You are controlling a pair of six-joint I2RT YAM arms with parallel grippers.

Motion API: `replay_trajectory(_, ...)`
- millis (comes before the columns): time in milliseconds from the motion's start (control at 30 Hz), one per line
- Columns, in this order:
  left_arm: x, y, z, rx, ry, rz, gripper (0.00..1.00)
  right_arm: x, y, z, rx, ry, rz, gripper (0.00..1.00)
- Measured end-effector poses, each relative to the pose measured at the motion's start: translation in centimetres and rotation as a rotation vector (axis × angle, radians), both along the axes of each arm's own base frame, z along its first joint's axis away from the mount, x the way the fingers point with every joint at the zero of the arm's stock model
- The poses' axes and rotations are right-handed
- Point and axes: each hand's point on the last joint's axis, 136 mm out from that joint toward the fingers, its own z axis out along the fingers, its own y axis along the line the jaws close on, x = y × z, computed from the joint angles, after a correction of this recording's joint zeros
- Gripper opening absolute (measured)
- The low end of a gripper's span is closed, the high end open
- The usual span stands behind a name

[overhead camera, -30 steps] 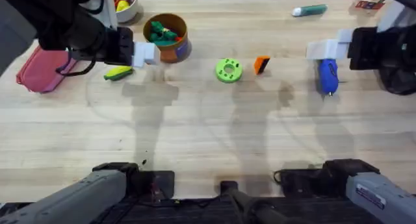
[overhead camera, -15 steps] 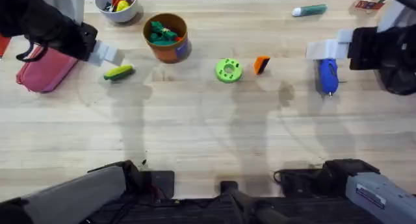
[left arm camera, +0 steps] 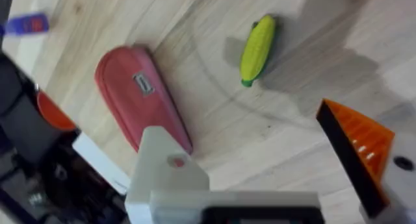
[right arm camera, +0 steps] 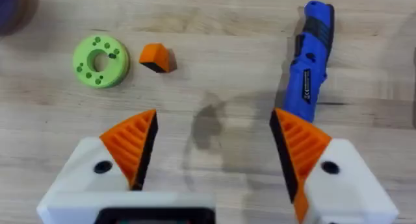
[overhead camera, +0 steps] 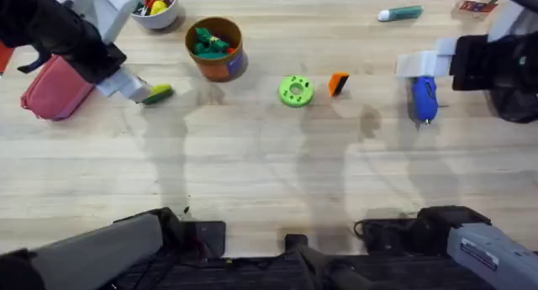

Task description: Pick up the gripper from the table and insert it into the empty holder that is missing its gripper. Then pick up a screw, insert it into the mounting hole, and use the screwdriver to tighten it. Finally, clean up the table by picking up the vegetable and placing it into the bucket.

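The yellow vegetable lies left of the orange-brown bucket. My left gripper hovers open beside it, holding nothing. One of its fingers is a bare white holder; the other carries an orange pad. The small orange gripper lies beside a green disc. The blue screwdriver lies at the right, with my right gripper open just above it. No screw can be made out.
A red pouch lies at the far left under the left arm. A white bowl with scissors stands at the back left. A teal marker lies at the back right. Green toys sit in the bucket.
My left arm swung away from the bucket to the left, then its gripper moved close to the vegetable. The right arm has not moved.
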Motion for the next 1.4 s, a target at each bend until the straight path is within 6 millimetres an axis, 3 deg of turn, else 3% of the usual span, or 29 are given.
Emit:
replay_trajectory(100,0.2,-0.2,-1.1,-0.019,0.036,-0.088,0.985,0.0,0.0,0.0,0.0,0.0,0.0,0.994)
replay_trajectory(467,1.1,-0.3,-9.7,-0.137,0.259,-0.291,0.984,0.0,0.0,0.0,0.0,0.0,0.0,0.994)
replay_trajectory(700,1.9,-0.4,-13.6,-0.195,0.36,-0.368,0.984,0.0,0.0,0.0,0.0,0.0,0.0,0.994)
replay_trajectory(967,3.1,0.1,-15.3,-0.197,0.383,-0.416,0.984,0.0,0.0,0.0,0.0,0.0,0.0,0.994)
replay_trajectory(1400,3.2,0.2,-15.5,-0.198,0.391,-0.426,0.985,0.0,0.0,0.0,0.0,0.0,0.0,0.994)
